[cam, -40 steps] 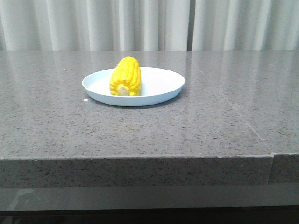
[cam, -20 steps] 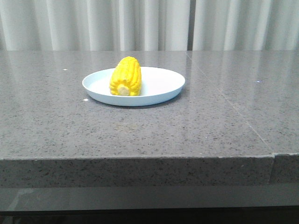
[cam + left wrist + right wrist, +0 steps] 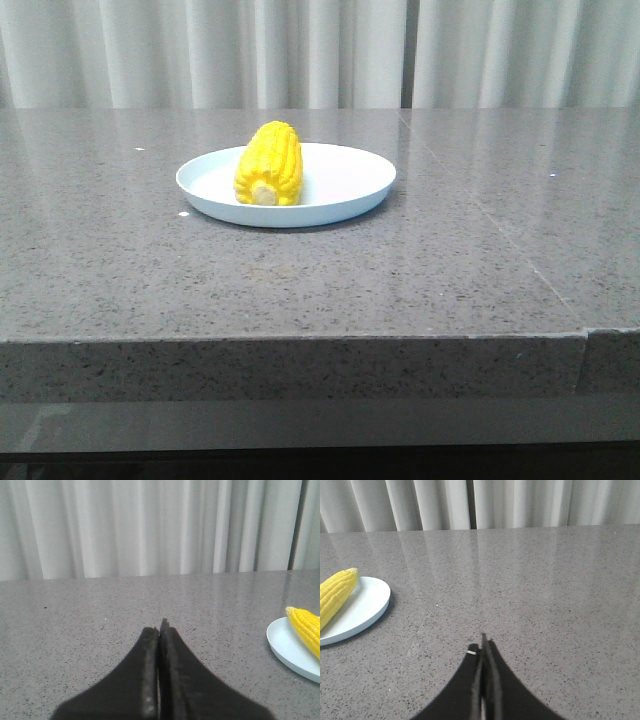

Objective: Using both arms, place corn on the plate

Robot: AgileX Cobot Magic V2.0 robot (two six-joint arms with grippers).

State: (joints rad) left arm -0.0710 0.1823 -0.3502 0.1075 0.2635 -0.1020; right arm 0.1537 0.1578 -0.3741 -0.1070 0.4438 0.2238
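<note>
The yellow corn (image 3: 268, 164) lies on the pale light-blue plate (image 3: 345, 190) in the middle of the grey stone table, its pale stub end towards the camera. Neither arm shows in the front view. In the left wrist view my left gripper (image 3: 160, 628) is shut and empty over bare table, with the plate (image 3: 290, 647) and the corn (image 3: 306, 628) far off at the frame's right edge. In the right wrist view my right gripper (image 3: 483, 646) is shut and empty, with the plate (image 3: 362, 610) and the corn (image 3: 336, 595) off at the left edge.
The grey speckled table (image 3: 300, 290) has its front edge near the camera and a seam (image 3: 480, 215) running back on the right. Pale curtains (image 3: 320, 50) hang behind the table.
</note>
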